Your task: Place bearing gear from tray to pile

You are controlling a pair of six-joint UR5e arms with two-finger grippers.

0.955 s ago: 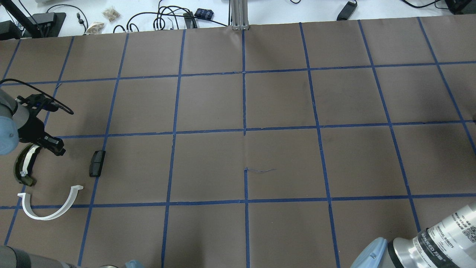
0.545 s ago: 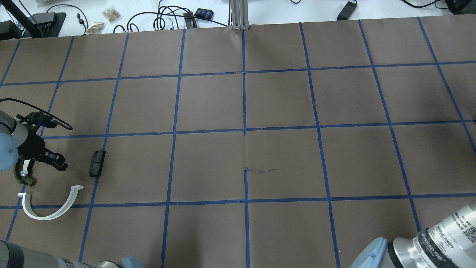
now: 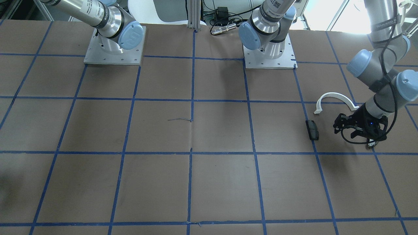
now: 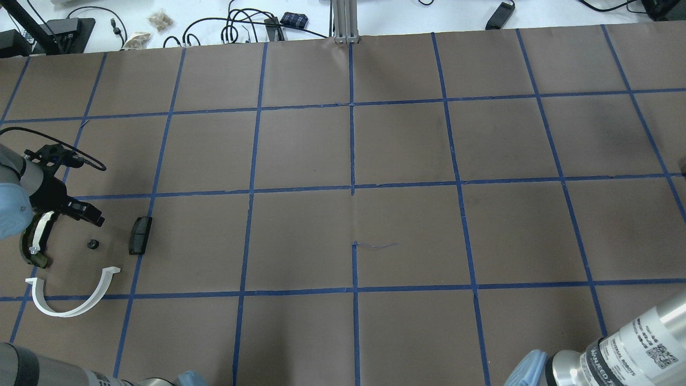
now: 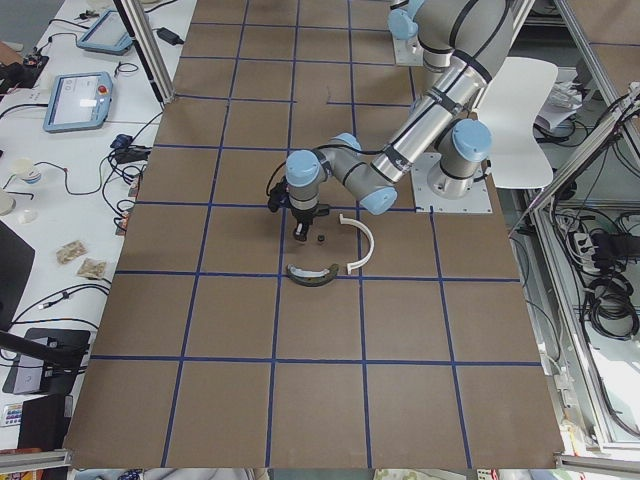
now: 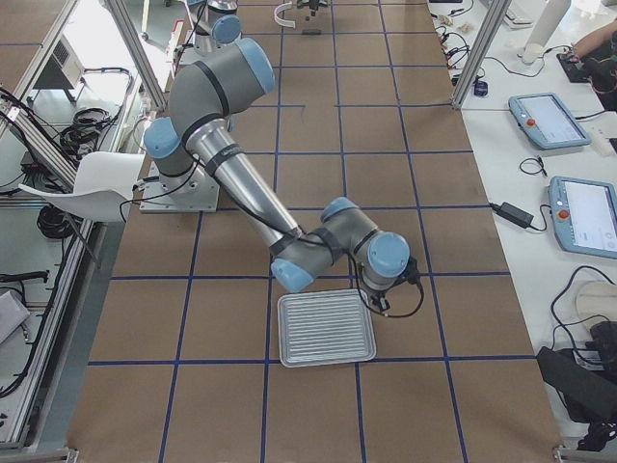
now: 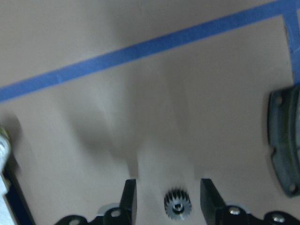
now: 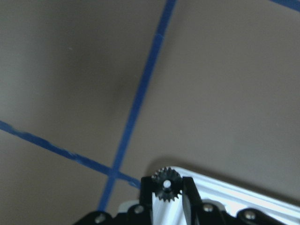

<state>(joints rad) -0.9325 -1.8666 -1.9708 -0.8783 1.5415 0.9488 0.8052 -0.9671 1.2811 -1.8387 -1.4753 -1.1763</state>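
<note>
Hovering over bearing gear [image 7: 177,203], left pincer [image 7: 168,183] agape

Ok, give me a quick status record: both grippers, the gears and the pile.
left gripper: open, straddling a small dark toothed gear lying on the brown paper, untouched
right gripper: shut on a second small dark toothed gear, by the ribbed metal tray corner
pile: white half-ring arc, dark olive curved piece with white insert, black rectangular block; first gear lies between olive piece and block

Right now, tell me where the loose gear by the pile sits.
The gear lies at the overhead view's far left, between the black block and the olive curved piece, under the left gripper, fingers open.
</note>
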